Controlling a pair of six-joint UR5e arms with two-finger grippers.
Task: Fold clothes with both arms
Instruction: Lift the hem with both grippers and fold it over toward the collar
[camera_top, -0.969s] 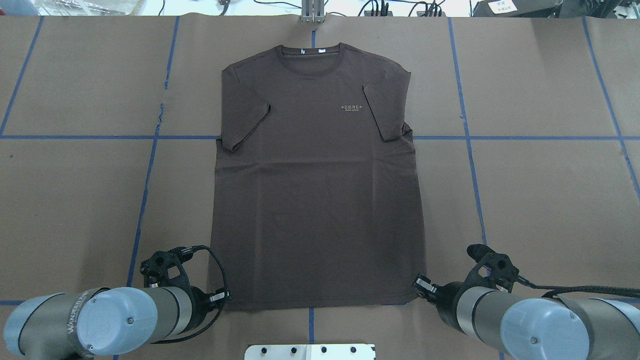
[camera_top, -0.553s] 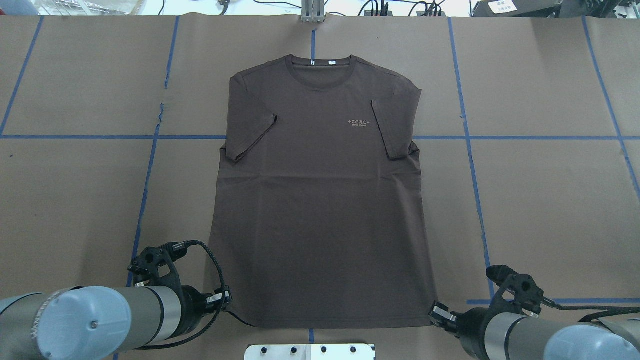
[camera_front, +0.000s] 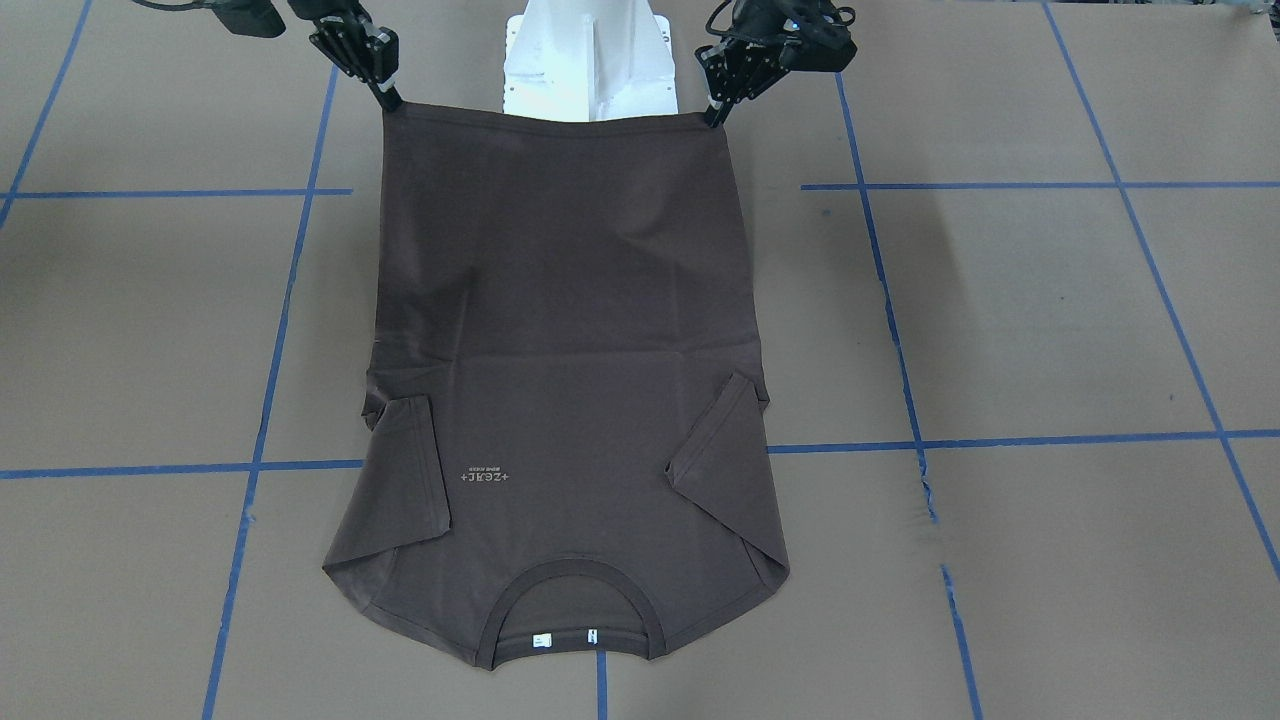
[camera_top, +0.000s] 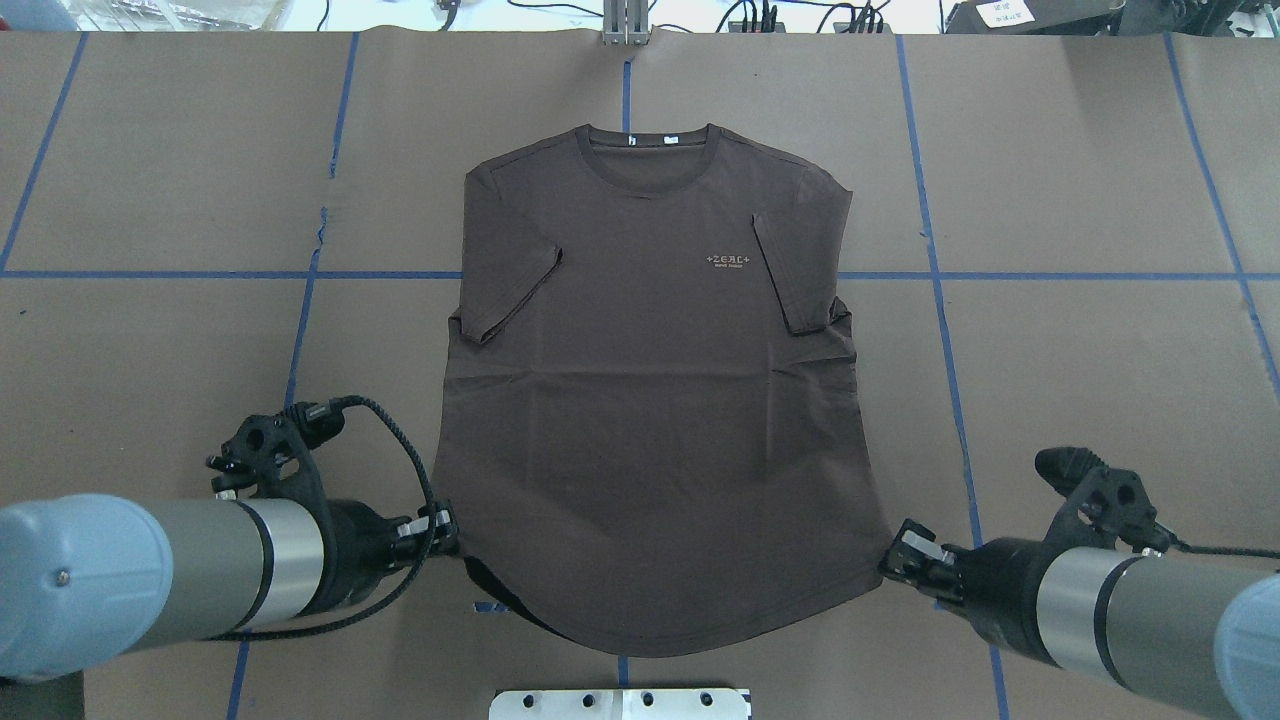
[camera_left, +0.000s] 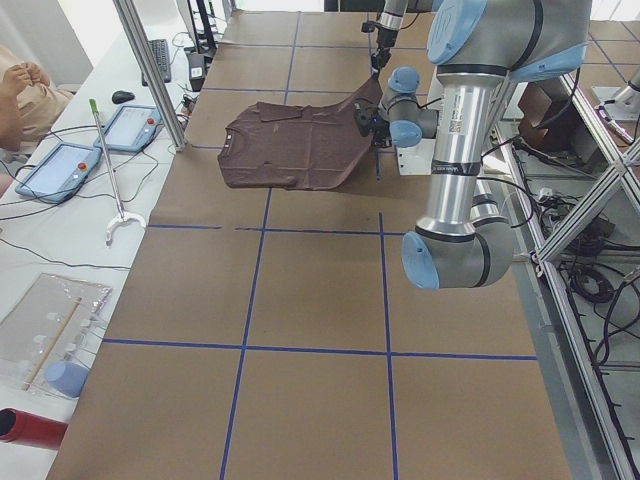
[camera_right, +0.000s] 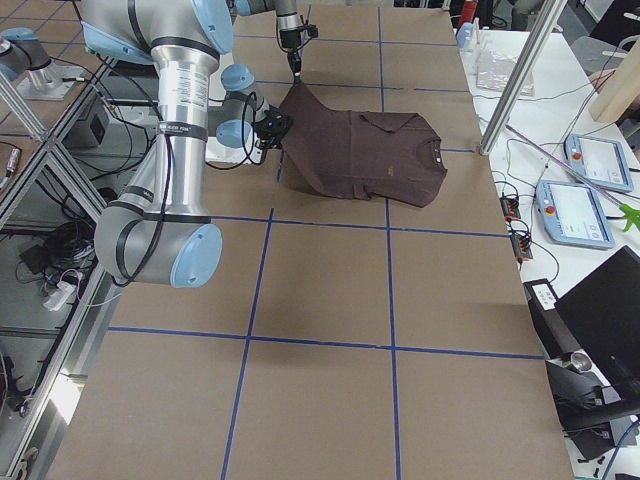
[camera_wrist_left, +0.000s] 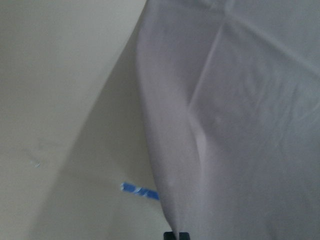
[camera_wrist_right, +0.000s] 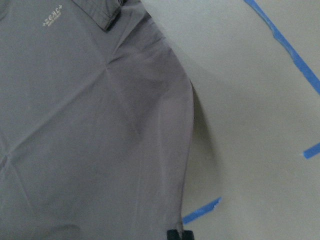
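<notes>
The dark brown T-shirt (camera_top: 650, 400) lies face up, collar (camera_top: 650, 140) and white labels at the far side, both sleeves folded in over the chest. My left gripper (camera_top: 447, 535) is shut on the shirt's near left hem corner. My right gripper (camera_top: 893, 560) is shut on the near right hem corner. Both corners are lifted off the table, so the hem (camera_front: 560, 118) hangs stretched between the grippers, which also show in the front view: the left gripper (camera_front: 713, 112) and the right gripper (camera_front: 392, 102). The shirt also shows in the left wrist view (camera_wrist_left: 240, 125) and the right wrist view (camera_wrist_right: 90, 125).
Brown paper with blue tape lines (camera_top: 300, 275) covers the table. The white pedestal base (camera_front: 590, 60) stands just behind the lifted hem. A metal post (camera_top: 625, 25) stands at the far edge. Tablets (camera_left: 60, 165) and an operator's hands (camera_left: 25, 75) are beside the table.
Both grippers have risen and carried the hem corners up. The shirt has slid a little toward the robot. The hem now hangs in a curve.
</notes>
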